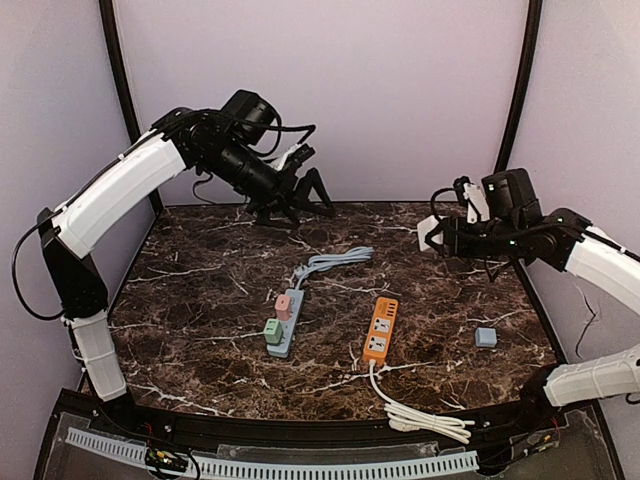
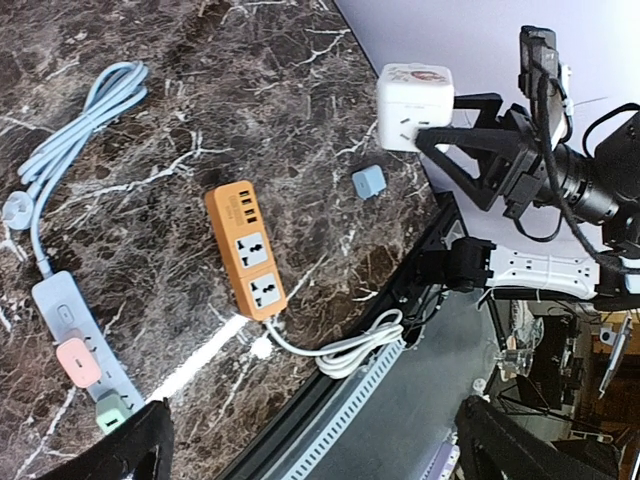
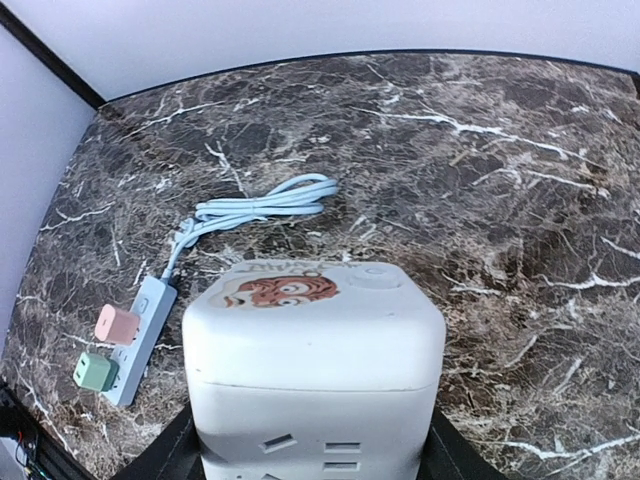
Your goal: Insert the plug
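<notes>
An orange power strip (image 2: 250, 262) lies mid-frame, a small blue plug (image 2: 368, 182) up-right of it, the right gripper (image 2: 440, 118) clasping a white cube (image 2: 413, 105) at upper right.

L arm (image 1: 120, 190) rises from near-left of desk (image 1: 200, 300), elbow high, forearm reaching toward the back edge, wrist pitched down. L gripper (image 1: 296, 212) hangs over the desk's rear, jaws wide apart, fingers (image 2: 125, 448) w/ nothing btwn them. R arm (image 1: 600, 265) comes in from the right side, forearm approx level, well above desk. R gripper (image 1: 445, 237) points left toward centre, jaws clamped either side of white cube plug (image 3: 310, 340), held in mid-air.
</notes>
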### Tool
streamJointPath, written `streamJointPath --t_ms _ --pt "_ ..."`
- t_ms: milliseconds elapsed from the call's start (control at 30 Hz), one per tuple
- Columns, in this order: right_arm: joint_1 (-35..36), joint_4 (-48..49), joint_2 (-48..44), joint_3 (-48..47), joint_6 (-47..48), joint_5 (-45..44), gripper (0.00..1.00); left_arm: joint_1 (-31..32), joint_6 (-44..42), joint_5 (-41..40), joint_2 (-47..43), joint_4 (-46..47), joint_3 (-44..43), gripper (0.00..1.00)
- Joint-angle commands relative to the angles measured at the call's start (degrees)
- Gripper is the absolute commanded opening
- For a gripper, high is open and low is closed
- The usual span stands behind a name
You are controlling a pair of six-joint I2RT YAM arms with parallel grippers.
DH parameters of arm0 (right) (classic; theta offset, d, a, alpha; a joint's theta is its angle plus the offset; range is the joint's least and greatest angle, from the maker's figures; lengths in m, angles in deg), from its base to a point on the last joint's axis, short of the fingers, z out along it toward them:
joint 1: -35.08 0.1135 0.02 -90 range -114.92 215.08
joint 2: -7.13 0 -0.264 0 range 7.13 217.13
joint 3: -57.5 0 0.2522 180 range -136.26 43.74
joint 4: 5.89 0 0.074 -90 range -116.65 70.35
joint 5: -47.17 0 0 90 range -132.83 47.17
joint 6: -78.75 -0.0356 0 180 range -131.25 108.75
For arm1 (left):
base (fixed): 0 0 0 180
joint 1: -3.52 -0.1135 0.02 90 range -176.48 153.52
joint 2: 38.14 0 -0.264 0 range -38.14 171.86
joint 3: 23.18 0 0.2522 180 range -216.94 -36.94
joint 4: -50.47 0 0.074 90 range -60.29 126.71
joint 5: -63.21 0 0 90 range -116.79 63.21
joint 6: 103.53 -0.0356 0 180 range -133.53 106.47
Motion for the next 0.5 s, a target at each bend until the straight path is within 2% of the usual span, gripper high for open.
streamJointPath --t_ms 0,267,467 --pt "4.2 6.0 -2.0 0.4 2.9 -1.3 0.00 1.5 2.9 5.4 1.1 3.1 -2.1 0.99" --pt "13.9 11.5 -3.8 3.4 8.3 -6.8 0.00 5.3 7.4 6.7 3.8 6.3 -4.3 0.99" --pt "17.7 17.0 -6.2 7.3 11.9 -4.9 0.00 7.7 10.0 7.5 5.0 9.3 -4.4 0.98"
